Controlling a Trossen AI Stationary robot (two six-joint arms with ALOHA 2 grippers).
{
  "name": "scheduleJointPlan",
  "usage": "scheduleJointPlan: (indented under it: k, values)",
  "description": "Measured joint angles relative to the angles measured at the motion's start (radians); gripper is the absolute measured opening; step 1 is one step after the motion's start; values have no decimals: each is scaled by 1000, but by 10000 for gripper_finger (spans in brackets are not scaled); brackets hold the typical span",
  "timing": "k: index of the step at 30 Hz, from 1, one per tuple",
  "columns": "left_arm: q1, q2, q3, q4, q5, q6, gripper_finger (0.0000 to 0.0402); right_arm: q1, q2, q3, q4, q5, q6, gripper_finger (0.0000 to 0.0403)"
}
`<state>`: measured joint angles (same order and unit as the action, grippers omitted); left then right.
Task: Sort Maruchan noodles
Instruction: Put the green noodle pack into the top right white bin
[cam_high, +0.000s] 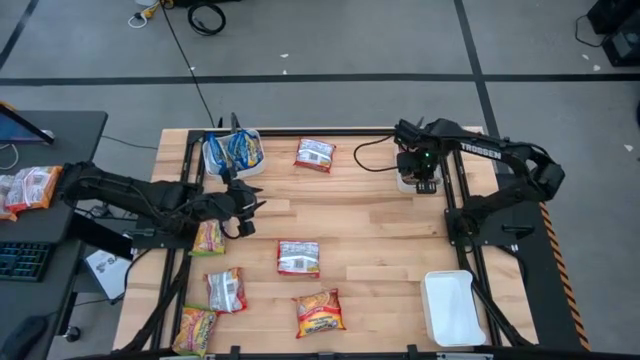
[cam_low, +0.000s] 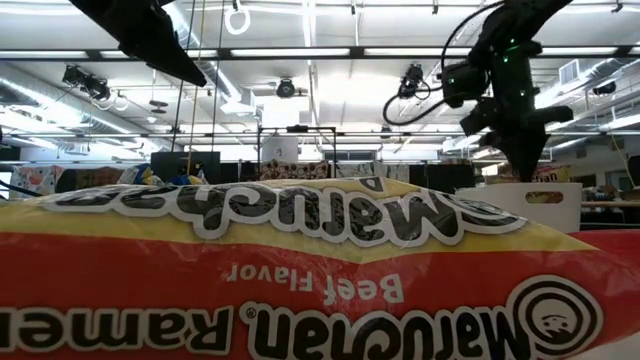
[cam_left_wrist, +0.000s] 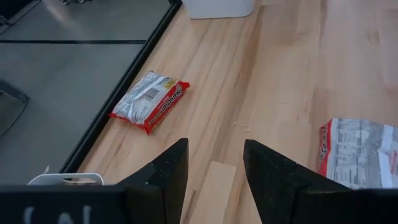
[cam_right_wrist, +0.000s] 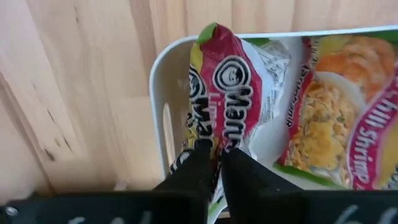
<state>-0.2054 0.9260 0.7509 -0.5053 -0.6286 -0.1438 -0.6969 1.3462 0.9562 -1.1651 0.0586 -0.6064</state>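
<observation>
The right gripper is pinching a magenta-red packet over the far-right white tray, beside 1 shrimp packet already lying inside. Released crooked, it could catch the rim and tip onto the table. The left gripper is hovering with fingers parted, empty, near the 2-packet tray, several packets unsorted.

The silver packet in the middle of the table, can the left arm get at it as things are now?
Probably yes. The left pincer hangs open and empty, the silver packet lies flat just beyond it, and only bare table lies between. The right pincer is far off over a white tray.
</observation>
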Motion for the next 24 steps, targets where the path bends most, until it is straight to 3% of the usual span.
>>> scheduleJointPlan:
  k: [8, 12, 17, 24]
  values:
    - [7, 1, 0, -1, 0, -26, 160, 86, -104, 0, -6, 39, 111, 97]
    - [5, 2, 0, -12, 58, -38, 160, 185, -145, 0, -3, 52, 244, 106]
    - [5, 2, 0, -12, 193, -87, 160, 432, -180, 0, 59, 55, 408, 103]
    - [5, 2, 0, -10, 315, -139, 160, 812, -145, 1, 277, 111, 674, 103]
